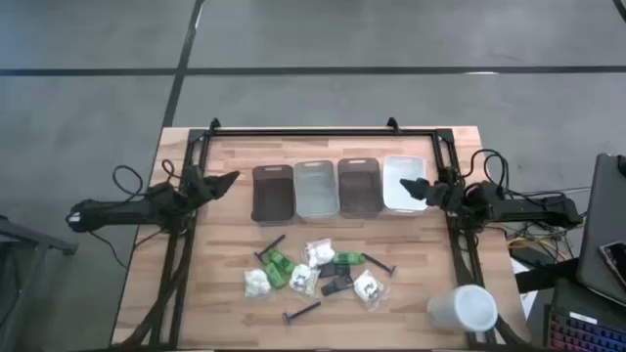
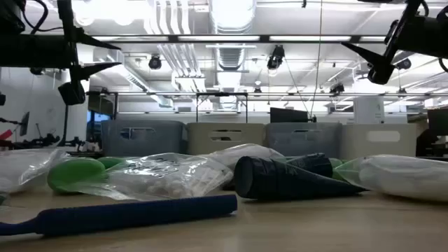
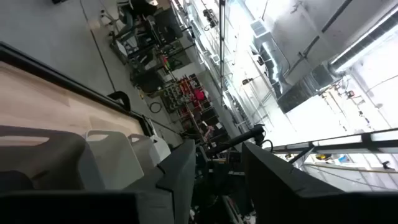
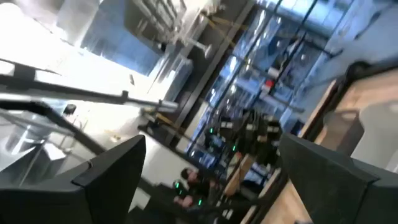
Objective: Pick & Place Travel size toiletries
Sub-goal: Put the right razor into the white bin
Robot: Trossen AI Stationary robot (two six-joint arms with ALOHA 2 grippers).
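Note:
The travel size toiletries lie in a loose pile on the wooden table's near middle. It holds green small bottles (image 1: 279,264), clear packets of white puffs (image 1: 256,284), black squeeze tubes (image 1: 337,274) and dark sticks (image 1: 301,313). In the low view a blue stick (image 2: 126,213) lies in front of a green bottle (image 2: 73,173) and a puff packet (image 2: 168,175). My left gripper (image 1: 227,182) hovers open above the table, left of the bins. My right gripper (image 1: 411,188) hangs open over the white bin (image 1: 396,176). Neither touches anything.
Four bins stand in a row at the far middle: dark brown (image 1: 273,193), pale clear (image 1: 315,189), brown (image 1: 359,186) and the white one. A large white cup (image 1: 465,308) lies at the near right corner. A black frame (image 1: 323,132) runs along the far edge.

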